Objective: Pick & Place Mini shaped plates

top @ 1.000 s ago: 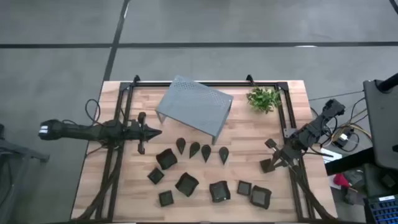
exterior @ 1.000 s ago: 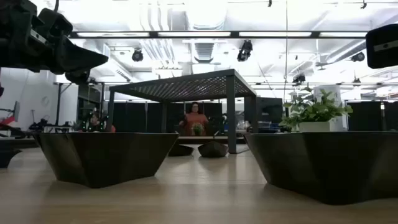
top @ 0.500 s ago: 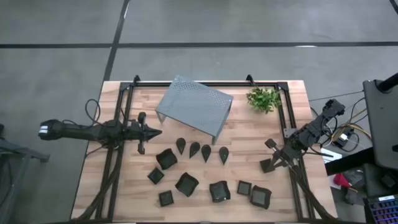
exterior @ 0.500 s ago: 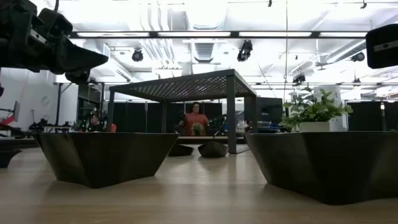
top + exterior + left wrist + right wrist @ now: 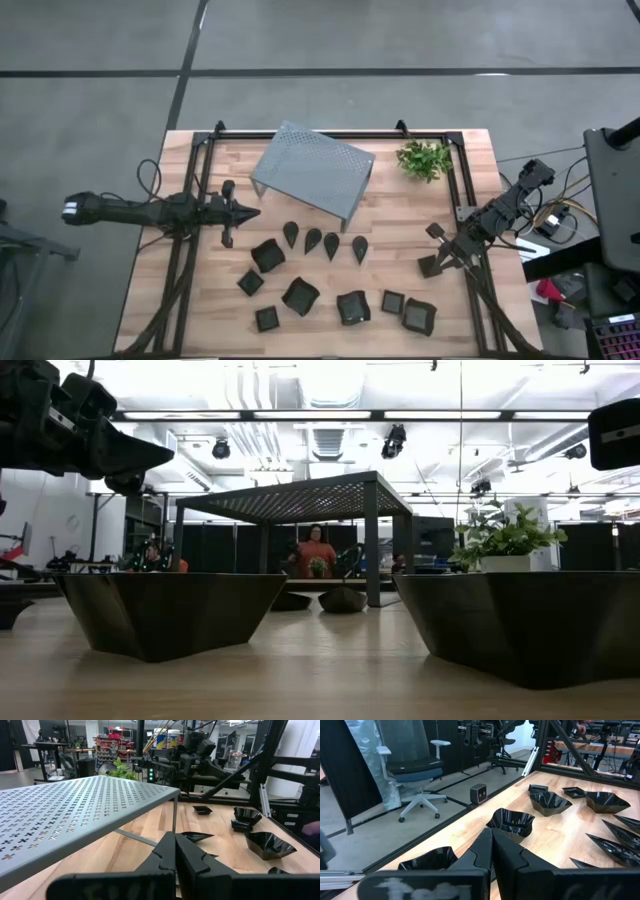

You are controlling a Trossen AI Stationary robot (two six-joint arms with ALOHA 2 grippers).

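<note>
The wooden table carried the mini shaped plates spread over its middle and near half, none of them held. Four teardrop plates lay in a short row just in front of the grey perforated shelf, which stood tilted toward the far edge, left of the small green plant near the far right corner. Closer to the near edge sat the square plates, scattered in a loose band from the left of centre across to the right, with one more dark plate by the right edge close to the right arm. The left hand hung above the table near the left edge, pointing toward the middle, its fingers clenched together on nothing; in its wrist view the closed fingertips aimed under the shelf, with several plates on the wood beyond. The right hand waited above the right edge, also clenched and empty, and its wrist view showed the shut fingers above a square plate, apart from it, with others farther along. In the low view two square plates loomed close on the near edge, the shelf stood behind them, and a person showed far off in the room.
</note>
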